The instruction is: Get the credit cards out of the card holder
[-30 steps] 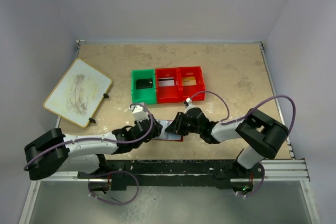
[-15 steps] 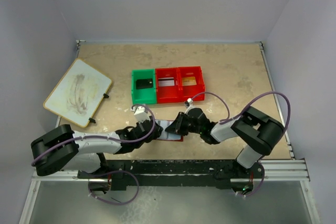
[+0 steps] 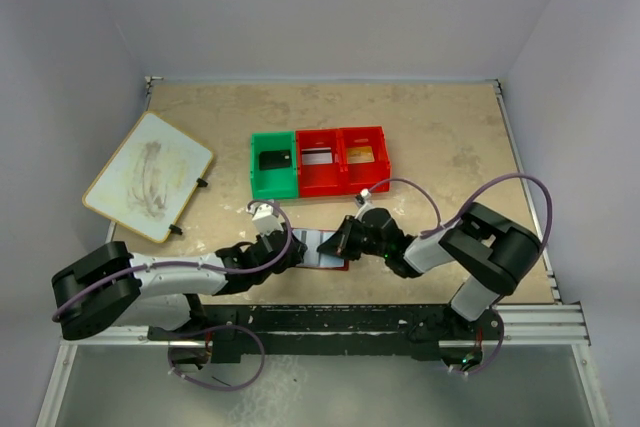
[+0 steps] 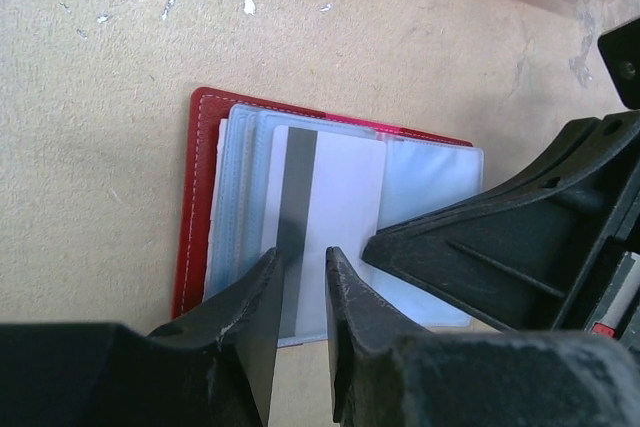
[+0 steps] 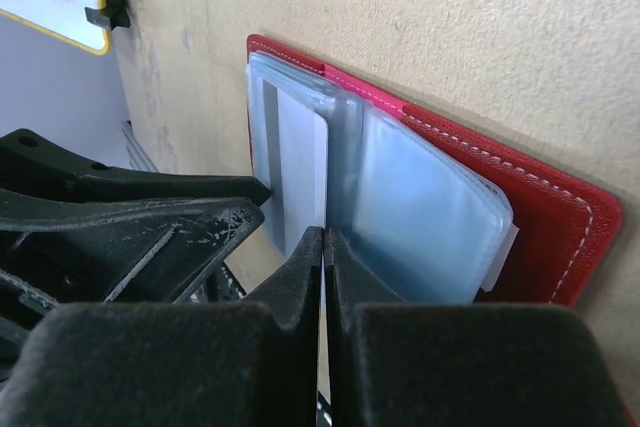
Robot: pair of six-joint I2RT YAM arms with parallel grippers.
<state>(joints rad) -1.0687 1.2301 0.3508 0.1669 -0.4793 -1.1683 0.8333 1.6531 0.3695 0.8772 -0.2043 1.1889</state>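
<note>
The card holder (image 3: 322,249) lies open on the table between my two grippers, its red cover (image 4: 195,197) down and pale blue sleeves fanned out. A white card with a dark grey stripe (image 4: 335,197) sits in the top sleeve. My left gripper (image 4: 303,269) hovers over that card's near edge, jaws a narrow gap apart with nothing between them. My right gripper (image 5: 323,239) is shut, its tips meeting at the seam beside the card's sleeve (image 5: 300,172). Black (image 3: 275,160), silver-grey (image 3: 317,157) and gold-brown (image 3: 362,155) credit cards lie in the bin.
A green-and-red bin tray (image 3: 297,187) stands behind the holder. A large white board (image 3: 148,175) lies tilted at the far left. The right gripper's black fingers (image 4: 500,247) press on the sleeves right beside my left fingers.
The right gripper's jaws have closed fully at the sleeve seam. The left gripper's jaws have narrowed, and the left arm's elbow has shifted slightly.
</note>
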